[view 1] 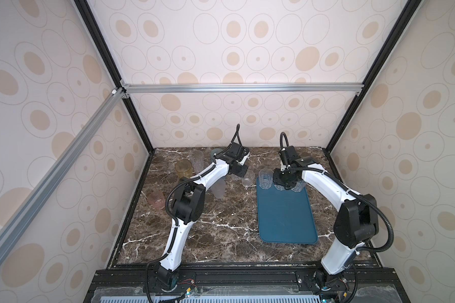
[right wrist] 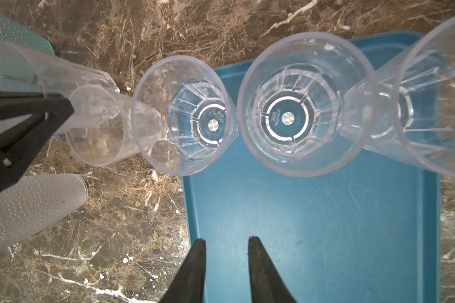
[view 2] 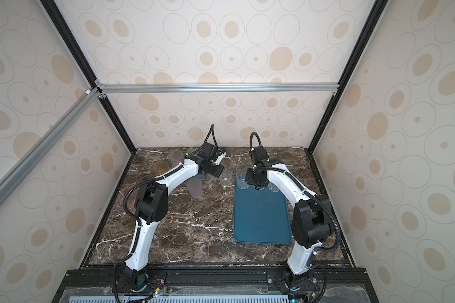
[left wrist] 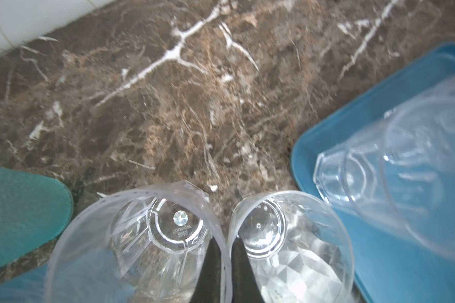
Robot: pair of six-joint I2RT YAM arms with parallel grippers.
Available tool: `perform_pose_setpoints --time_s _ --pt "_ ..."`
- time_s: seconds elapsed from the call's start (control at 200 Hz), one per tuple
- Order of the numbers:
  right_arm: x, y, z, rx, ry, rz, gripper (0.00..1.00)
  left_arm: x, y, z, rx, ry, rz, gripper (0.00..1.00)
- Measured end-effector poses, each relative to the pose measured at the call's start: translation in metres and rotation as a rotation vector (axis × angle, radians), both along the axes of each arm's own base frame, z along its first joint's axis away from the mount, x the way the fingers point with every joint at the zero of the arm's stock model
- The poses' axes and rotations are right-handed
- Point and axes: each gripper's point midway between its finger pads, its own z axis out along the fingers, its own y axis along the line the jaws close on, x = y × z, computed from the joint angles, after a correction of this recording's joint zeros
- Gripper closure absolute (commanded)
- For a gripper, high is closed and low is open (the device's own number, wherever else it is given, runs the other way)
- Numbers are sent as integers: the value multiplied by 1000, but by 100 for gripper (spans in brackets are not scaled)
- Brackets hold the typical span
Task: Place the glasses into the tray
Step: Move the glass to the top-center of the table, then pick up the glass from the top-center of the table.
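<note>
In both top views the tray point(view 1: 286, 217) point(view 2: 262, 217) lies on the right half of the desk point(view 1: 221, 236), its long side running near to far. Three clear glasses stand in a row on its far end, the leftmost point(view 1: 264, 178) at the far left corner. The right tool point(view 1: 286, 185) hangs over that row, and from here I cannot tell how its jaws stand. The left tool point(view 1: 240, 173) is at a pair point(view 1: 248, 179) of clear glasses on the desk, just left of the tray. Farther left stand a frosted glass point(view 1: 218, 189), an amber glass point(view 1: 183, 168) and a pink glass point(view 1: 156, 200), well apart from the tray.

In the left wrist view the left tool's fingers point(left wrist: 210, 265) sit close together. They pinch the touching walls of the pair, one finger inside each glass. A teal glass point(left wrist: 19, 210) and the tray's corner, with a glass on it, also show.

In the right wrist view the right tool's fingers point(right wrist: 195, 270) stand narrowly apart with nothing between them. They hang above bare tray floor, nearer than the row of three upright glasses. The left tool and the pair show beside the tray's far left corner.
</note>
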Motion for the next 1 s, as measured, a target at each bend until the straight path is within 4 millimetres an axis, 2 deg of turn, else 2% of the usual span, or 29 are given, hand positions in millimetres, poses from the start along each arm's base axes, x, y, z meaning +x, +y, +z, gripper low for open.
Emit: perform_pose_setpoints --time_s 0.15,0.31,0.55,0.685,0.805,1.0 --pt "-1 2 0 0 0 5 70 -5 0 0 -1 5 -12 83" --pt "-1 3 0 -1 0 8 70 -3 -1 6 -7 -3 -8 71" --pt "-1 4 0 -1 0 9 69 6 -4 20 -40 -21 44 71" --pt "-1 4 0 -1 -1 9 70 14 -1 26 -41 -39 98 75" --pt "-1 4 0 0 0 9 70 22 -2 24 -55 -39 138 78" --pt "-2 5 0 1 0 10 70 28 -6 9 -62 -15 160 79"
